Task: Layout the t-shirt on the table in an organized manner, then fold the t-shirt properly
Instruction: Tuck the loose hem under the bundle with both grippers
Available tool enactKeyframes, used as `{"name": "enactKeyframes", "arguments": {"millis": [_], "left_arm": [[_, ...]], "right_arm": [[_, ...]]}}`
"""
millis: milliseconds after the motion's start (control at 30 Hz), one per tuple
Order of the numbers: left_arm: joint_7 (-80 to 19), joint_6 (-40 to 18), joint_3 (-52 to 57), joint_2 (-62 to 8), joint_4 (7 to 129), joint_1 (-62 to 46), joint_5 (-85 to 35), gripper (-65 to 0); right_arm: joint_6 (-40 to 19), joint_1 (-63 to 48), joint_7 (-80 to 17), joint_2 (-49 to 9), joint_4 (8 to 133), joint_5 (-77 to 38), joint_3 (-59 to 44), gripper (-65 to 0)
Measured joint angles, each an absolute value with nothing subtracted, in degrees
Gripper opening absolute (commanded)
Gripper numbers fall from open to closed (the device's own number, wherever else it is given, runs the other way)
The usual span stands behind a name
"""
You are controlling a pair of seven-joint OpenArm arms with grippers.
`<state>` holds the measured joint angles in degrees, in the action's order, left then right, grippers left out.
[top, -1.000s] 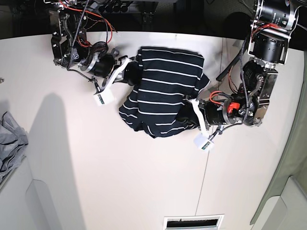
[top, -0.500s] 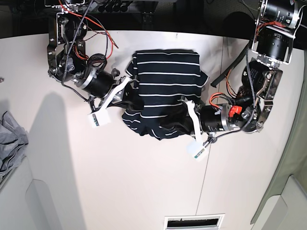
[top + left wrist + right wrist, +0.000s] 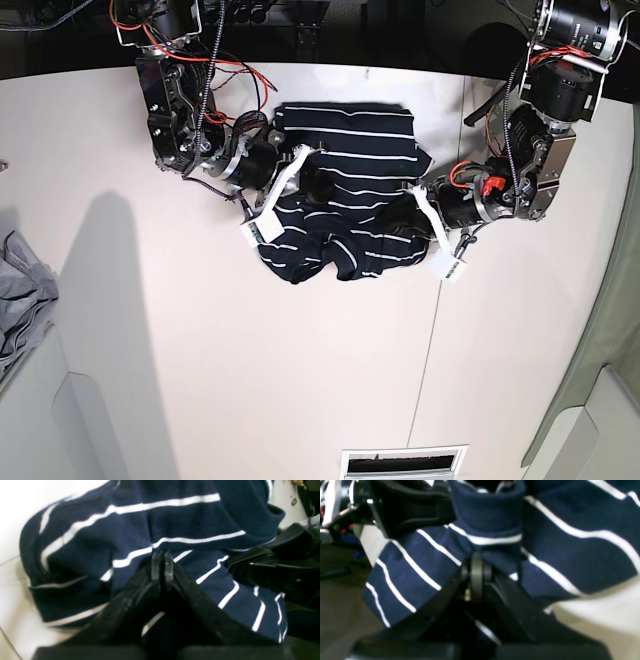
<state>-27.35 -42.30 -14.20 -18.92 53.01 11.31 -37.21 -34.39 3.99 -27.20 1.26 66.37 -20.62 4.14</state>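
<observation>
Clearly well under way: the t-shirt [image 3: 345,200] sits partly folded in the bench's [image 3: 200,380] upper middle, both sets of jaws clamped shut on its fabric. Spreading flat is done; some folding remains.

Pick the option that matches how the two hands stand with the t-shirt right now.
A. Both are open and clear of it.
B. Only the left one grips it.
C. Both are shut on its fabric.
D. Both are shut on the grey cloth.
C: the left hand and the right hand each show their tips pressed together with the t-shirt fabric bunched at them, on the table.
</observation>
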Motion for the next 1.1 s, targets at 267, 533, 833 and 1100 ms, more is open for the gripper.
{"name": "enactKeyframes", "arguments": {"millis": [267,533,833,1100], "left_arm": [[-28.77,-42.28,-11.49,-20.88,53.19,11.6,-37.21,-63.5],[-33.08,-41.01,-4.54,-23.66,53.67,11.27,-35.27,-63.5],[-47.94,-39.22,-4.49,-29.23,68.45,10.35,-54.15,-63.5],[-49.15,-39.46,-4.6,-22.24,81.69,10.13,-53.84,-63.5]], "right_arm": [[-34.57,3.99,-27.18,-0.01,66.37,-20.97,4.21,-65.0],[-34.74,4.01,-27.22,-0.62,66.37,-21.06,4.25,-65.0],[-34.74,3.97,-27.29,-0.84,66.37,-21.82,4.25,-65.0],[-34.76,3.99,-27.46,-0.93,66.37,-21.87,4.25,-65.0]]}}
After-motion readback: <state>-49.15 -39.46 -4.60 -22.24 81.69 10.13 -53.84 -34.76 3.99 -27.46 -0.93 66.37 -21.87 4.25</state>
